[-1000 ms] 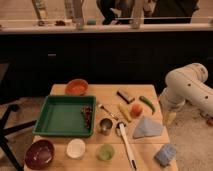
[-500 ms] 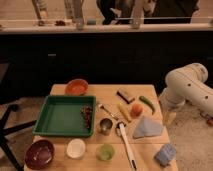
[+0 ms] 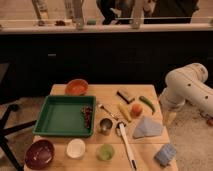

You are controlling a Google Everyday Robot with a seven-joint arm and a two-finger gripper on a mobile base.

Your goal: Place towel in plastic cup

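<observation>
No writing, label or number can be read on the table point(image 3: 107, 93), its things, or the hand point(image 3: 170, 118) hanging just beside its right edge.

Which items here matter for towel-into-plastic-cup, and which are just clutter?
For the job:
towel, right side of the table
plastic cup, front edge
tool, hanging just off the table's right edge, beside the towel

Lying about:
metal cup
blue sponge
green tray
white bowl
maroon bowl
orange bowl
green pepper
</observation>
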